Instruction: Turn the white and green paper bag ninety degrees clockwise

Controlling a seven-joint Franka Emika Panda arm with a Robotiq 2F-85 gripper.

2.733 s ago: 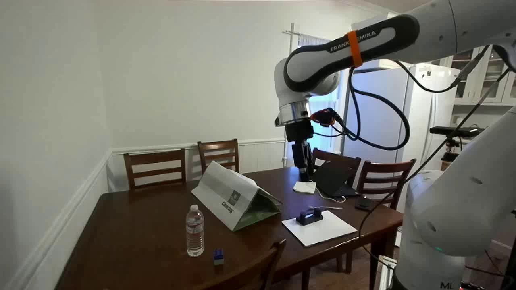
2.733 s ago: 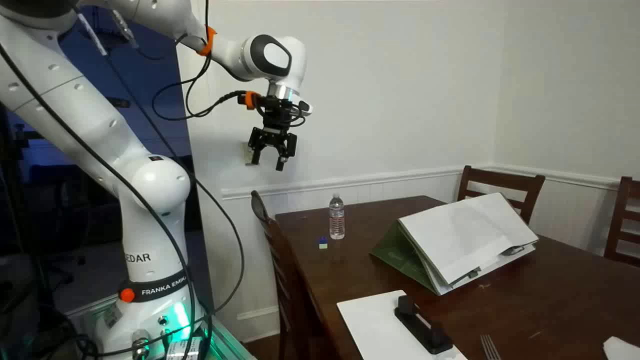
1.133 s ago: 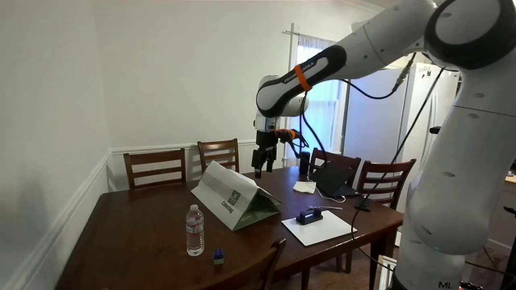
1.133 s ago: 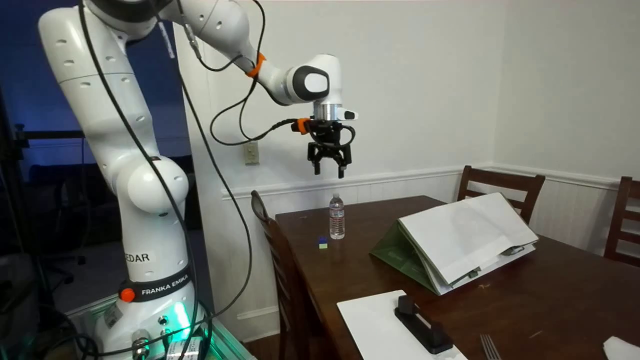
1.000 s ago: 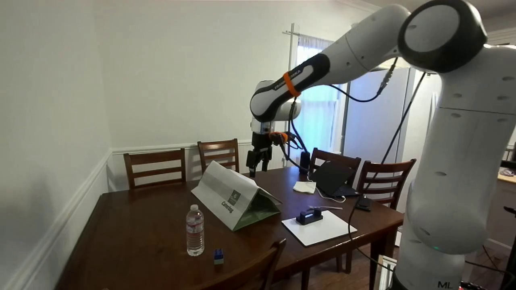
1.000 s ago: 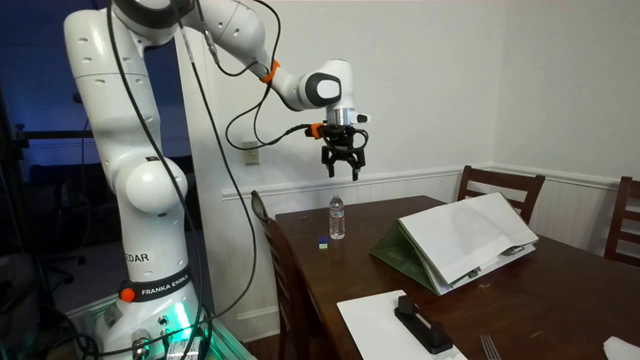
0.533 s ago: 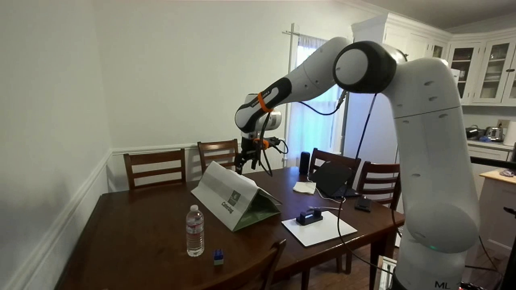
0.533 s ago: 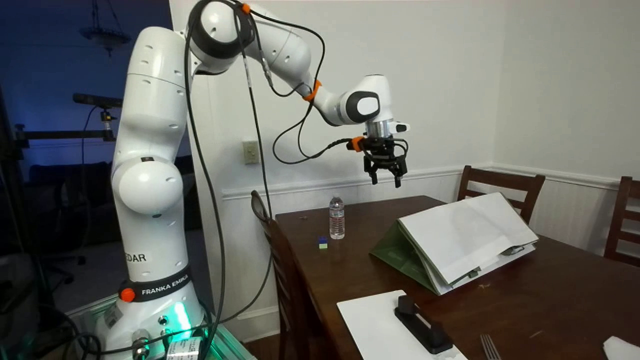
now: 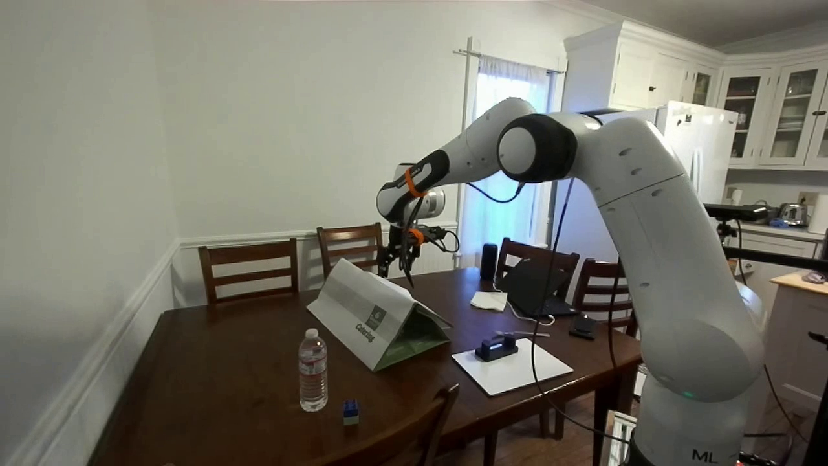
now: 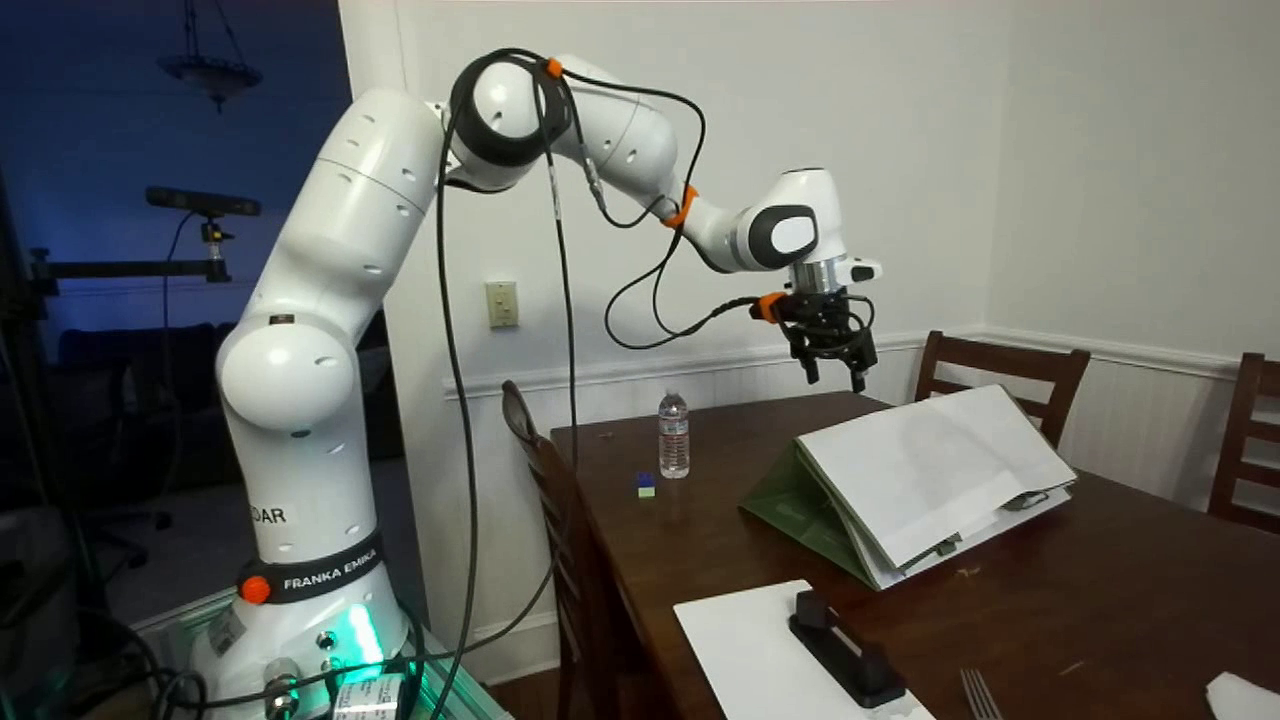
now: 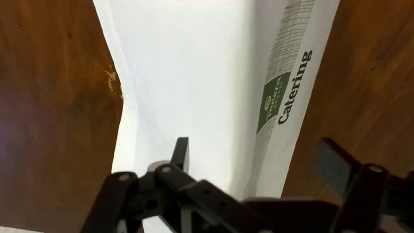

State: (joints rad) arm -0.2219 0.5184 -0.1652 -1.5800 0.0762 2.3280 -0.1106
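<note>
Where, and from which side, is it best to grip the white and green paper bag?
Probably the top ridge of the bag, coming down from above with the open claw astride it: the bag stands like a tent, its printed side and plain side sloping down from that ridge.

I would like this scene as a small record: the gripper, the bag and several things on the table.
task object: white and green wedge-shaped paper bag, tent-like on the dark wooden table
print: the word "Catering"
end tool: black two-finger gripper, open, holding nothing
wrist view: looks down on the bag
drink: clear plastic water bottle, upright
beside it: small blue and green block
nearby: flat white rectangle, bearing a long black object
cutlery: pale grey fork, on the table
</note>
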